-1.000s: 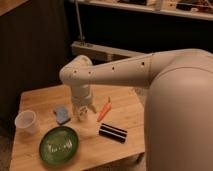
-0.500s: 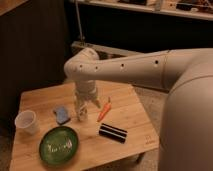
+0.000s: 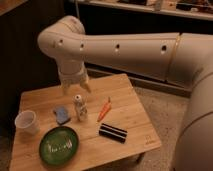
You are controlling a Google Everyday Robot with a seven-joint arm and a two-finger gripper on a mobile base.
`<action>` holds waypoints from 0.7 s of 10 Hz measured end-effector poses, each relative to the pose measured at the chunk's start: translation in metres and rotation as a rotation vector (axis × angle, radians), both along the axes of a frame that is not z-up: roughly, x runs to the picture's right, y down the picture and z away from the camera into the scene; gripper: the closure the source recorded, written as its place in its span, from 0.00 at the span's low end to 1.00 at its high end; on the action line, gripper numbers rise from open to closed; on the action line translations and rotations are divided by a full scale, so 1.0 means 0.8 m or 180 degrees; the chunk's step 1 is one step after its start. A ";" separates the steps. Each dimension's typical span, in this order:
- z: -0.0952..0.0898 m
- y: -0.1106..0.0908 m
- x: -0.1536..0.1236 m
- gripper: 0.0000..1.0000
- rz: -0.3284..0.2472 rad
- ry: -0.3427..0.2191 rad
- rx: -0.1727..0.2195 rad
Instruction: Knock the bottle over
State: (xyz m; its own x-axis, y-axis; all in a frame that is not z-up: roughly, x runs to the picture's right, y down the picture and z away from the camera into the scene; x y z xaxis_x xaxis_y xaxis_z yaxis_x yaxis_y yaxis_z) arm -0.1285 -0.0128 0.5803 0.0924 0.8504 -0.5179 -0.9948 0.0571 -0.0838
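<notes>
Pale wood makes up the table, and the bottle stands upright on it near the middle, with a pale cap on top and a mottled label around its body. Right above the bottle hangs the gripper, pointing down from a thick white arm that reaches in from the right side of the camera view and bends at a rounded joint in the upper left. The fingers are spread wide apart and hold nothing; one tip sits to the left of the bottle's cap and the other to the right, both much higher than the cap. Neither tip touches the cap. Just left of the bottle lies a blue block, with a narrow strip of wood between them. To the right of the bottle, clearly apart from it, an orange stick lies at a slant on the wood. Nearer the front and further right rests a black bar with a pale stripe along it. A green plate lies flat at the front left, and a translucent white cup stands upright by the left edge, well apart from the bottle.
</notes>
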 end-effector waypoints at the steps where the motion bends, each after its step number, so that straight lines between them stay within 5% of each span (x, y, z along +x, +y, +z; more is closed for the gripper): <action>1: -0.007 -0.029 -0.010 0.39 -0.0002 -0.0013 0.0038; 3: 0.010 -0.076 -0.017 0.58 -0.0011 -0.0069 0.0090; 7: 0.118 -0.138 -0.012 0.97 -0.0018 -0.0230 0.0089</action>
